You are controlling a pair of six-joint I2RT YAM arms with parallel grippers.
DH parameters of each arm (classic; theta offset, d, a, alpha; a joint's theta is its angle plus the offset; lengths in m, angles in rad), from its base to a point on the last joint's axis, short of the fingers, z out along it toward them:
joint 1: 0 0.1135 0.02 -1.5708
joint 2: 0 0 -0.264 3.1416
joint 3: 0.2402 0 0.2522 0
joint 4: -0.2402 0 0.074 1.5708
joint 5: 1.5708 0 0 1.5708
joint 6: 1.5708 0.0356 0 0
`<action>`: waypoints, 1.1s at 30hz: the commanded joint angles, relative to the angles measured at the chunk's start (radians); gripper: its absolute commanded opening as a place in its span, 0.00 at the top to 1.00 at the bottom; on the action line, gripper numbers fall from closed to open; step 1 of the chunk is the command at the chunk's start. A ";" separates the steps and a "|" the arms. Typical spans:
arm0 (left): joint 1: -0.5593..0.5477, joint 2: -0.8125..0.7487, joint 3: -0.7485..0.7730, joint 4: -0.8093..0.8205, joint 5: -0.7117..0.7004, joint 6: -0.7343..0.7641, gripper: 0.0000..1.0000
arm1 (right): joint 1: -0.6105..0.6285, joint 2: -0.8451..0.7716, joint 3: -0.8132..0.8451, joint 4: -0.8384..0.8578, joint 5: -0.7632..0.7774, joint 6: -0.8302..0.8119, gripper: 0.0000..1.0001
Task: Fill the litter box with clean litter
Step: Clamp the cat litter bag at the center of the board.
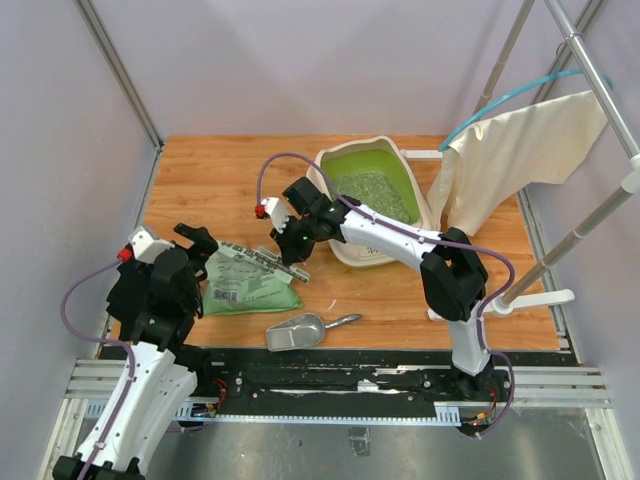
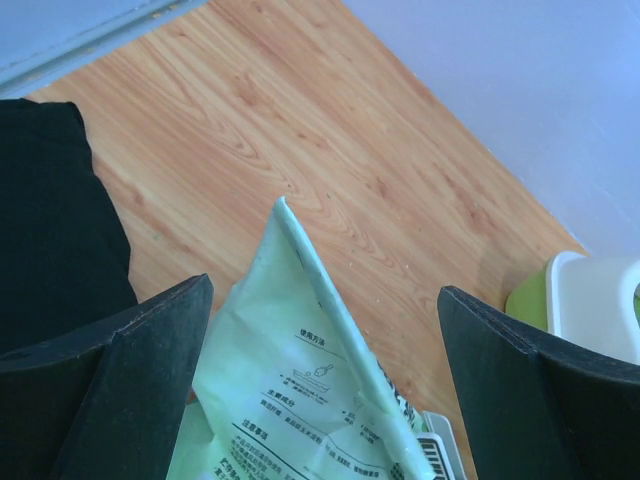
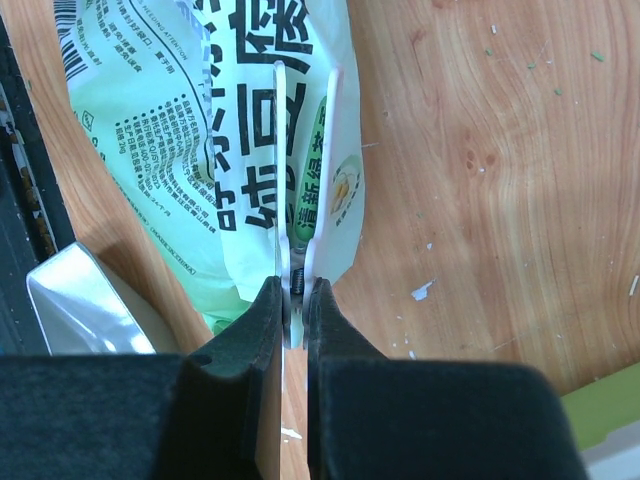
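Note:
The litter box (image 1: 340, 245) stands at the back middle of the table, cream-white with a green inside, and holds pale granules of litter (image 1: 376, 190). The light green printed bag (image 1: 245, 285) lies left of it. My right gripper (image 1: 288, 240) is shut on a white spring clip (image 3: 303, 200) at the bag's top edge, over the bag (image 3: 180, 120). My left gripper (image 1: 200, 243) is open, its jaws on either side of the bag's raised corner (image 2: 300, 330) without touching it. The box's corner shows in the left wrist view (image 2: 590, 295).
A silver metal scoop (image 1: 300, 332) lies near the table's front edge, also in the right wrist view (image 3: 80, 310). A cream cloth (image 1: 520, 150) hangs on a rack at the right. Small spilled granules dot the wood (image 3: 422, 291).

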 commanded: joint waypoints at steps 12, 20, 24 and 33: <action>0.187 0.311 -0.040 0.224 0.179 -0.076 0.00 | -0.028 0.161 0.154 -0.141 -0.085 0.020 0.99; 0.210 0.316 -0.065 0.295 0.226 -0.044 0.16 | -0.037 0.191 0.199 -0.158 -0.101 0.046 0.61; 0.210 0.275 -0.107 0.326 0.193 -0.044 0.30 | -0.054 0.201 0.219 -0.160 -0.124 0.067 0.55; 0.210 0.354 -0.117 0.368 0.148 -0.046 0.15 | -0.119 0.212 0.245 -0.144 -0.270 0.106 0.50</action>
